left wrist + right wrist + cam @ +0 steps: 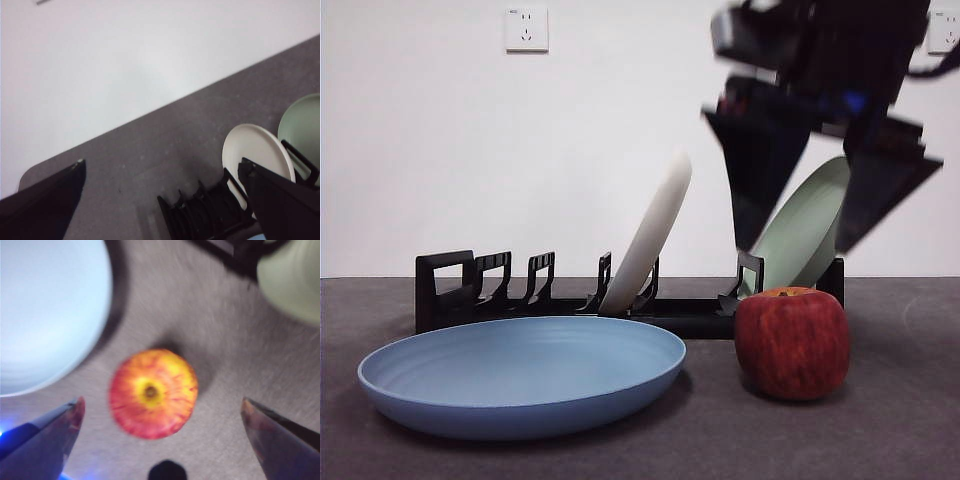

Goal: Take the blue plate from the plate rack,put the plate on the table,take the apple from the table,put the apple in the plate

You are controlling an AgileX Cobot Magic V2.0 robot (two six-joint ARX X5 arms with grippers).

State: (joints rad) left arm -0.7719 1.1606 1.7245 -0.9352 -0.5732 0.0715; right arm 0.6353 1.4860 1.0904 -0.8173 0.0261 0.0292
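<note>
The blue plate [520,375] lies flat on the table [900,430] at the front left, in front of the plate rack [500,290]. To its right the red apple [792,342] stands upright on the table, apart from the plate. My right gripper [797,240] hangs open directly above the apple, touching nothing. In the right wrist view the apple [152,392] sits centred between the spread jaws of the right gripper [161,405], with the blue plate [45,310] beside it. My left gripper [162,162] is open and empty, high above the rack [200,215].
A cream-white plate [650,230] and a pale green plate [805,230] stand upright in the rack's slots, close behind the apple. A white wall with a socket [526,29] runs behind the table.
</note>
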